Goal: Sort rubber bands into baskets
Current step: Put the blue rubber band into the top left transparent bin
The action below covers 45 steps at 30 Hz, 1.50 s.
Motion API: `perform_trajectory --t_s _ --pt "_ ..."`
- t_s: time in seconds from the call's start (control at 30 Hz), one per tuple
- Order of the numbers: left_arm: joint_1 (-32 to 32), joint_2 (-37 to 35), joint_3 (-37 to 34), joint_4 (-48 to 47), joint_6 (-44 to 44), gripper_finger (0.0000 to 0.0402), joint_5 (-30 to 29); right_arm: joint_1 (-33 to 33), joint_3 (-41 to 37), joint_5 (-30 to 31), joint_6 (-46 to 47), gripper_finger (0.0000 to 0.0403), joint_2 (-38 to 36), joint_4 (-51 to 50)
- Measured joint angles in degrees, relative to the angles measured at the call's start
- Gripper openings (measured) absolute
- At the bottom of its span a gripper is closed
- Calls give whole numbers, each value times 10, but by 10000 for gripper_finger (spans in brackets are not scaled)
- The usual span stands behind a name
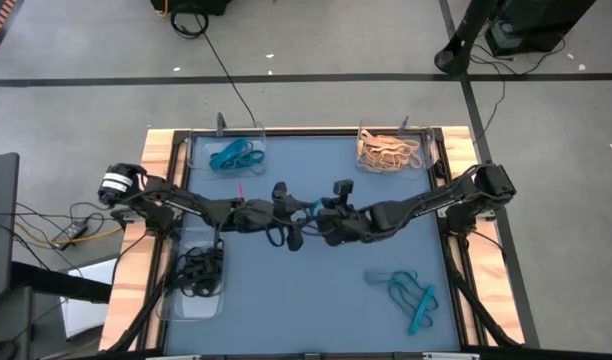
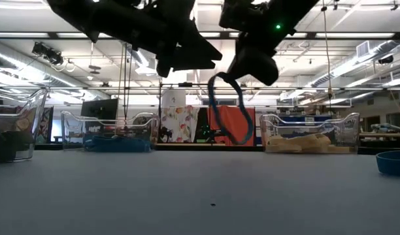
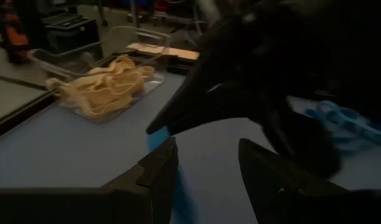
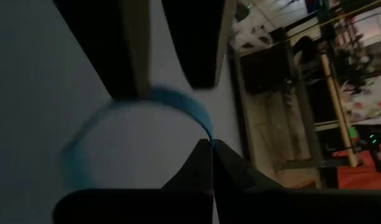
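Overall three baskets [image 1: 226, 150], two tools [image 1: 304, 222].

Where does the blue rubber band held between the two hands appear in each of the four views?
High view: the blue rubber band is at the table's middle, between the two hands.
Low view: it hangs as a loop at upper centre, clear of the table.
Left wrist view: I cannot pick it out with certainty.
Right wrist view: it arcs from the right hand, which is shut on it.
Shared landmark: the basket of tan bands.
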Motion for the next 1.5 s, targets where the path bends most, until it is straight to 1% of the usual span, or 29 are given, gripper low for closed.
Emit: perform_trajectory --t_s 0.1,0.3,0.37,0.47,0.63,0.73,0.8,0.87,0.9,0.93,1.03,1.17,1.23,1.3,1.4,1.5 --pt "12 0 0 -3 -2 172 -7 -9 0 1 -39 3 0 31" --pt "31 0 0 -9 -3 172 -11 -16 0 2 -77 4 0 56" --pt "39 0 0 -18 -3 172 -16 -16 0 12 -86 4 0 64" --pt "45 0 0 -28 -3 172 -18 -13 0 45 -107 4 0 73" --pt "48 0 0 -30 -3 166 -30 -8 0 51 -110 5 0 80" --pt "48 0 0 -32 -3 135 -75 -8 0 51 -95 5 0 79" --pt "48 0 0 -45 -3 97 -97 -8 0 51 -88 5 0 79" --pt "49 0 0 -58 0 47 -98 -8 0 48 -87 8 0 81" --pt "49 0 0 -63 3 25 -98 -8 0 42 -87 12 0 84" --pt "49 0 0 -65 11 14 -98 -8 0 36 -84 18 0 86" --pt "51 0 0 -67 30 11 -98 -8 0 25 -72 41 0 93" --pt "65 -15 0 -78 34 5 -98 -8 0 26 -66 80 0 93" --pt "73 -26 0 -90 32 4 -98 -8 0 32 -66 100 0 95" --pt "81 -37 0 -98 33 3 -98 -11 0 52 -63 118 0 99" --pt "101 -63 0 -123 56 2 -98 -18 0 82 -32 138 -1 81" --pt "139 -99 0 -165 71 2 -101 -29 -2 82 20 152 -1 37"
